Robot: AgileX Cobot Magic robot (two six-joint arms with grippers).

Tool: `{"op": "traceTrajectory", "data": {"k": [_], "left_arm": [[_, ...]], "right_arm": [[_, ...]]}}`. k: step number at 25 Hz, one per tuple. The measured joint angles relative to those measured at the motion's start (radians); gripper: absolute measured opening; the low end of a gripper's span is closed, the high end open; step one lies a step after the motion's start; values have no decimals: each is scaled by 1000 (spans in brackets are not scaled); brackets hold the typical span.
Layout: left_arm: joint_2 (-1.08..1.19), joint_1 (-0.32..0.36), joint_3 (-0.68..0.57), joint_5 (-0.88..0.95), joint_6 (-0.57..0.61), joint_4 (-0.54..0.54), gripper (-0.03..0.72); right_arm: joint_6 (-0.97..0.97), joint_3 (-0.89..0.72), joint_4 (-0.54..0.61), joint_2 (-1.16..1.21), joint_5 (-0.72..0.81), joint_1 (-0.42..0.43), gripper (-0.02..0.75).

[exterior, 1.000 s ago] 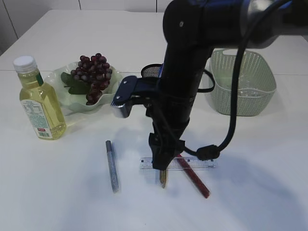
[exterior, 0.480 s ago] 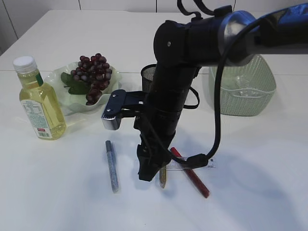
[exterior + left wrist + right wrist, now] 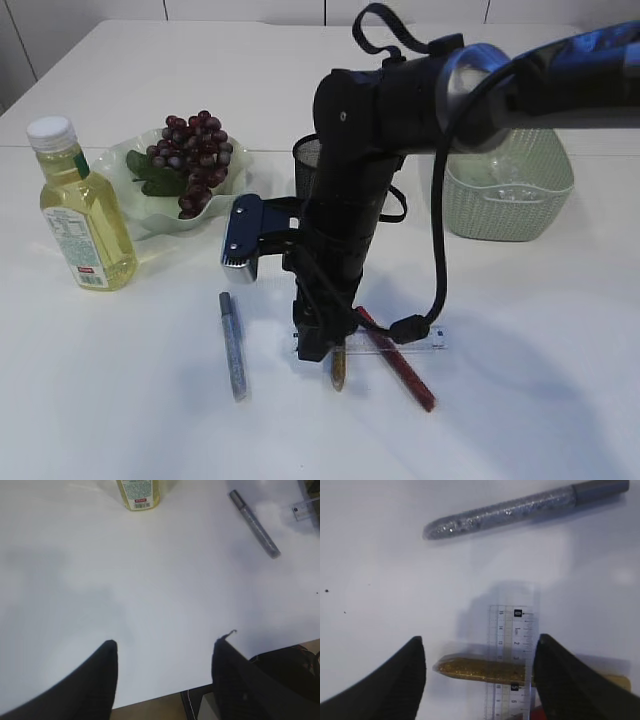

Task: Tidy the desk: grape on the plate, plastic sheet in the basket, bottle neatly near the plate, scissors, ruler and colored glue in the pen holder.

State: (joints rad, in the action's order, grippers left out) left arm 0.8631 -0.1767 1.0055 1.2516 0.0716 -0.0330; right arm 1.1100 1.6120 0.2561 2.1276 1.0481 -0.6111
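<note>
My right gripper [image 3: 314, 350] points straight down over the glue sticks, open and empty [image 3: 480, 639]. Between its fingers lies the gold colored glue [image 3: 482, 670], crossed by the clear ruler [image 3: 512, 630] [image 3: 415, 342], whose left end shows by the gripper. A silver glue [image 3: 233, 346] lies left of it, a red one [image 3: 404, 369] right. The grape [image 3: 196, 156] rests on the green plate [image 3: 125, 160]. The bottle [image 3: 85, 215] stands left of the plate. My left gripper [image 3: 165, 642] hangs open over the table's front edge. Scissors are out of view; the plastic sheet is in the green basket.
The black mesh pen holder [image 3: 311, 160] stands behind my right arm, mostly hidden by it. A green basket [image 3: 505, 190] sits at the back right. In the left wrist view the table edge [image 3: 165, 692] and a dark chair are below the fingers.
My right arm swung left and turned its wrist, then eased back a little; the gripper now hangs over the ruler's left end and gold glue. Objects lie unmoved.
</note>
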Motion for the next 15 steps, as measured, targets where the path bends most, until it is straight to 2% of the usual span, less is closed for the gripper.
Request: {"op": "traceTrajectory", "data": {"k": [8, 15], "left_arm": [[0, 0, 0, 0, 0, 2, 435], [0, 0, 0, 0, 0, 2, 434]], "right_arm": [[-17, 85, -23, 76, 5, 0, 530], [-41, 92, -57, 94, 19, 0, 530]]}}
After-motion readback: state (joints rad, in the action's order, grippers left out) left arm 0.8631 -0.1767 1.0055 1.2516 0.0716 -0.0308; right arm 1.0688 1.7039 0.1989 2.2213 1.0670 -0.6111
